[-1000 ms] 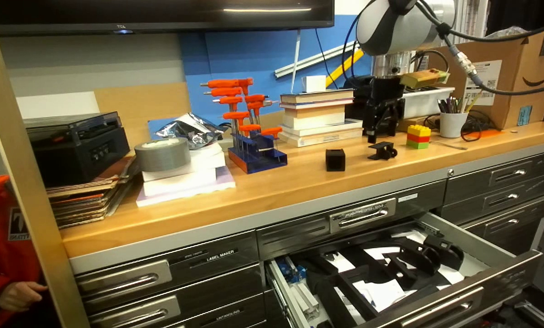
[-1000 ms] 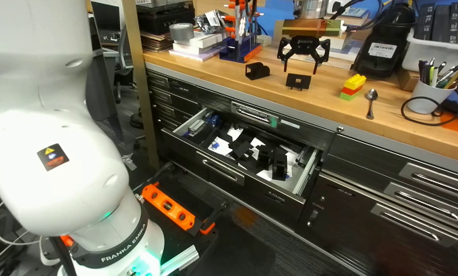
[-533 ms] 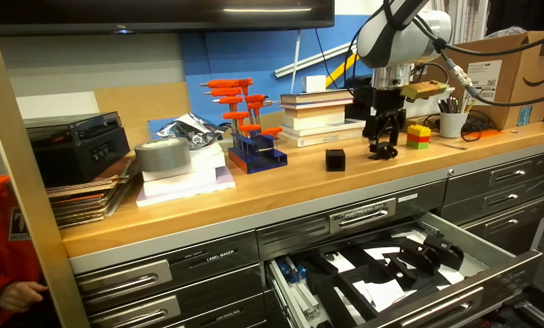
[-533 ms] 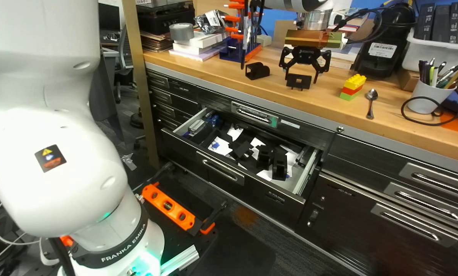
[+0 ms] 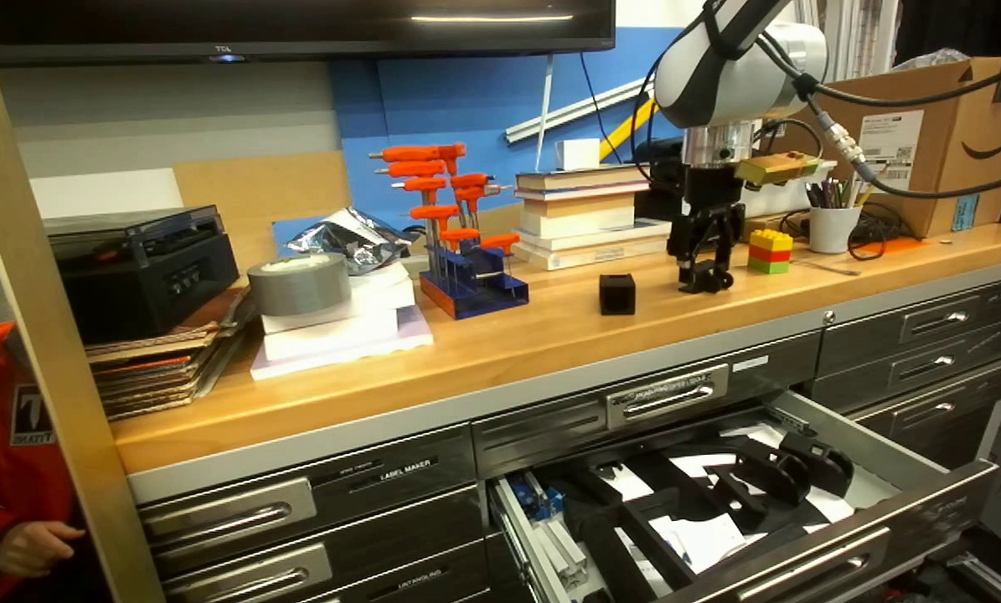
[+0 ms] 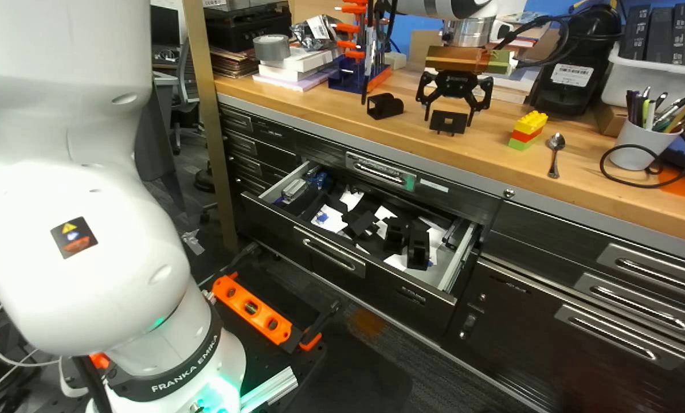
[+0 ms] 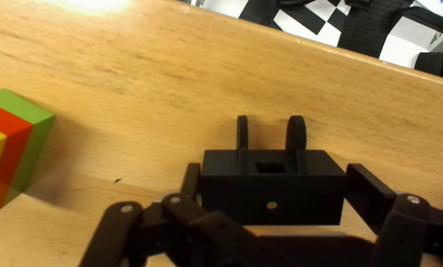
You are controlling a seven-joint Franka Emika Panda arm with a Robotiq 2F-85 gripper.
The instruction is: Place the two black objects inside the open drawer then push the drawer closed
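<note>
A black bracket-like block [image 6: 457, 127] stands on the wooden bench; it also shows in an exterior view [image 5: 705, 278] and in the wrist view [image 7: 271, 196]. My gripper [image 6: 448, 118] points down over it, fingers apart, one on each side. In the wrist view my gripper [image 7: 273, 176] has its left finger close against the block's side and its right finger at the other top corner; firm contact cannot be told. The other black block [image 5: 617, 295] stands apart on the bench [image 6: 384, 106], outside the wrist view. The drawer [image 6: 371, 281] is pulled open below in both exterior views [image 5: 869, 548].
Black parts and white papers lie in the drawer. A yellow, red and green toy-brick stack [image 6: 528, 131] stands beside the gripper, then a spoon [image 6: 555, 155] and a pen cup [image 6: 643, 143]. Books [image 5: 584, 218] stand behind. A blue hex-key stand [image 5: 475, 285] is farther along the bench.
My gripper has come down from above the bench to around the block and shifted very slightly sideways. The block has shifted by a hair; the fingers' spread looks about the same.
</note>
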